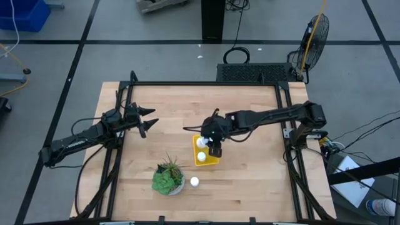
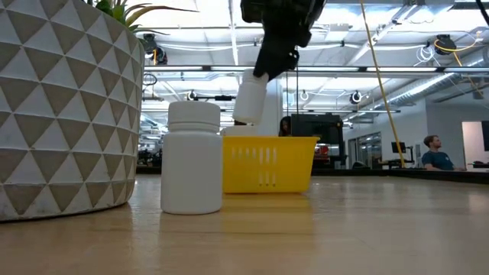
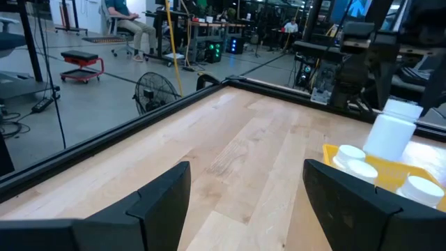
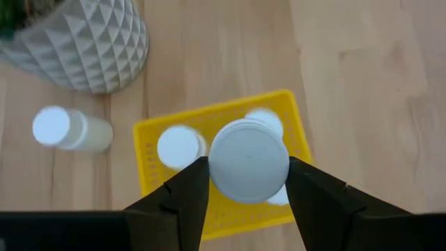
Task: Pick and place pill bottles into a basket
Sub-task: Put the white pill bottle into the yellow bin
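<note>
The right tool (image 4: 244, 183) is hanging above the yellow basket (image 1: 207, 156) near the middle of the wooden worktop (image 1: 250, 181), and it is holding one white pill bottle (image 4: 249, 160) between its two dark fingers (image 4: 182, 195). In the right wrist view the bottle is sitting directly over the basket, with the fingers pressing on both of its sides. In the low view the held bottle (image 2: 250, 99) is hanging tilted in the air, above the rim of the basket (image 2: 269, 162) and not touching it.

Inside the basket other pill bottles are standing upright: the left wrist view is showing three white caps (image 3: 363, 168) there, though in the right wrist view the held bottle is covering part of them, so I am not fully sure of the count. One more pill bottle (image 1: 194, 182) is standing upright on the worktop, just beside the potted plant (image 1: 168, 177) in its white patterned pot, and apart from the basket.

The left tool (image 1: 149, 120) is waiting over the left side of the worktop, well apart from the basket, with its fingers (image 3: 162, 199) standing wide and holding nothing.
</note>
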`<action>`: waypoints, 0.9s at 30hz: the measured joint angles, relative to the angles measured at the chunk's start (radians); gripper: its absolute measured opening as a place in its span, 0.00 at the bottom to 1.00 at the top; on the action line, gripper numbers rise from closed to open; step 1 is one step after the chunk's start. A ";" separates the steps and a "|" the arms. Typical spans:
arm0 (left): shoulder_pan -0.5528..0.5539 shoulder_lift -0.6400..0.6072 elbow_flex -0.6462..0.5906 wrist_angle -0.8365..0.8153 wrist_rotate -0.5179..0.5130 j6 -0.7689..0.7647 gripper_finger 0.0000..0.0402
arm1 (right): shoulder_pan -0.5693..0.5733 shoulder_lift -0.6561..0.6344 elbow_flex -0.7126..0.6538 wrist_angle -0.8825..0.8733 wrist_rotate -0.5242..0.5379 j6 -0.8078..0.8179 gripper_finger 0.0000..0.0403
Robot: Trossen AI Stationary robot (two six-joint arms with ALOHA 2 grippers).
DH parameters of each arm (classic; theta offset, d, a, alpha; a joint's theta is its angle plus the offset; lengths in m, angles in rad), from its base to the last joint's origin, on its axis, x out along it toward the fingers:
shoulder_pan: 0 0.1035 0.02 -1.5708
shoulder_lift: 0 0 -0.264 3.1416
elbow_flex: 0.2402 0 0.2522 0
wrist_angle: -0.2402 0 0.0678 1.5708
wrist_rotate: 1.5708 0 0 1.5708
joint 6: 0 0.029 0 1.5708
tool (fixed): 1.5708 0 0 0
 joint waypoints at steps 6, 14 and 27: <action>0.000 0.000 0.000 0.000 -0.001 0.000 0.70 | 0.018 0.014 0.000 -0.046 0.028 0.009 0.43; 0.000 0.000 0.000 0.000 -0.001 0.000 0.70 | 0.051 0.016 0.001 -0.081 0.033 0.063 0.43; 0.000 0.000 0.000 0.000 -0.002 0.000 0.70 | 0.085 0.020 0.001 -0.092 0.074 0.108 0.41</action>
